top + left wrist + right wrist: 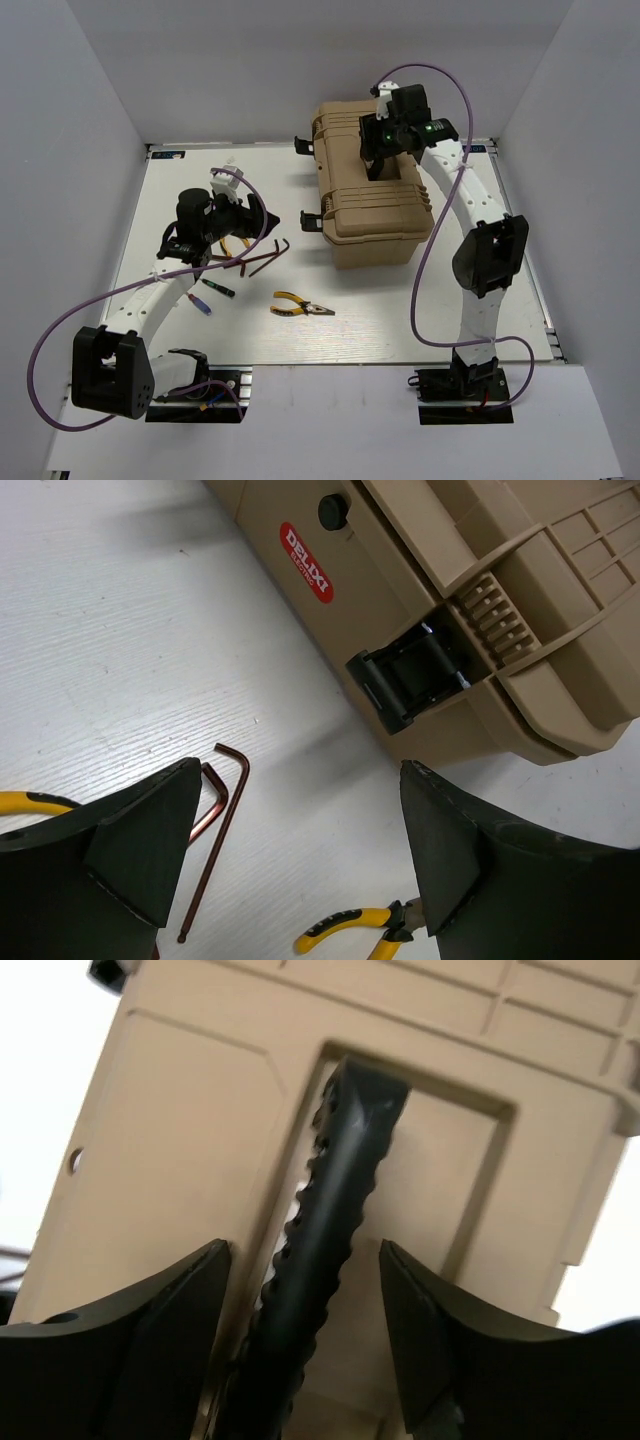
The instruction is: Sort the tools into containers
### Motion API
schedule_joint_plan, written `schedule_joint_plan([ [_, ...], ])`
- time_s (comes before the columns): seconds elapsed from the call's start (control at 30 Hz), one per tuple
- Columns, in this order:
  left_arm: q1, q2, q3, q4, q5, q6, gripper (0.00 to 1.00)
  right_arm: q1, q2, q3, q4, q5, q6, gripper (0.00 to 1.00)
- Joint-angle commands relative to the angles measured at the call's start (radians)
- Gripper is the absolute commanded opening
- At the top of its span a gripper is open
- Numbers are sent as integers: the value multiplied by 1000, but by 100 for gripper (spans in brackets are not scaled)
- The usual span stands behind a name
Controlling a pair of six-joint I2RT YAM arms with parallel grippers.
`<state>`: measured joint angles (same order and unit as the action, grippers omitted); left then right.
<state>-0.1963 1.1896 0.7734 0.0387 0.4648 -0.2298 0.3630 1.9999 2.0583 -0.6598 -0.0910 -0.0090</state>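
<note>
Black fingers [150, 1330] of the right gripper [305, 1250] fill the bottom of the right wrist view. They are spread apart and grasp nothing. The top handle [335, 1160] of the toolbox [170, 1140] lies directly between them. Its long axis runs away from the camera, crossways to the line on which the fingers close. A narrow gap shows on each side of it, so there is no contact.

The right arm is the nearer one to the handle. In the top view it reaches over the lid [375, 195], which is down.

The left gripper [300, 768] hangs over the table [120, 630] with its fingers also released and empty. Ahead of it sits a black latch [410, 675] in the toolbox side wall. Whether this latch is fastened cannot be told.

Judgement: closing on the handle is the likely next move, and it needs only a short descent, since the handle is already centred.

Tool condition:
- The hex keys [215, 850] are dark, L-shaped rods and lie just below the left fingertips.
- The pliers [345, 927] have yellow handles and lie on the table nearer the arm bases.
- Two thin screwdrivers [218, 288] lie beside the left arm.

All tools lie on the table, outside the toolbox. The toolbox is tan ribbed plastic with a red label on its wall.
</note>
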Motion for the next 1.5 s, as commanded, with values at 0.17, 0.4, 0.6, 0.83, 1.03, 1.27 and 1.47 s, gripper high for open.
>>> schedule_joint_plan([
  [0.17, 1, -19, 35, 20, 54, -11, 91, 27, 37, 48, 45, 164, 1, 54],
  [0.4, 1, -28, 35, 20, 63, -20, 91, 43, 13, 42, 42, 154, 1, 5],
  [0.6, 1, -19, 35, 38, 83, -29, 88, 40, -26, 85, 46, 123, 69, 0],
  [0.83, 1, 2, 26, 70, 126, -48, 87, 37, -90, 115, 57, 102, 207, 0],
  [1.03, 1, 33, 17, 104, 147, -78, 86, 30, -102, 140, 63, 154, 319, 0],
  [1.27, -9, 64, 17, 122, 167, -89, 85, -6, -115, 194, 80, 195, 391, 0],
  [1.47, -9, 84, 17, 170, 196, -121, 85, -44, -150, 230, 85, 175, 428, 0],
])
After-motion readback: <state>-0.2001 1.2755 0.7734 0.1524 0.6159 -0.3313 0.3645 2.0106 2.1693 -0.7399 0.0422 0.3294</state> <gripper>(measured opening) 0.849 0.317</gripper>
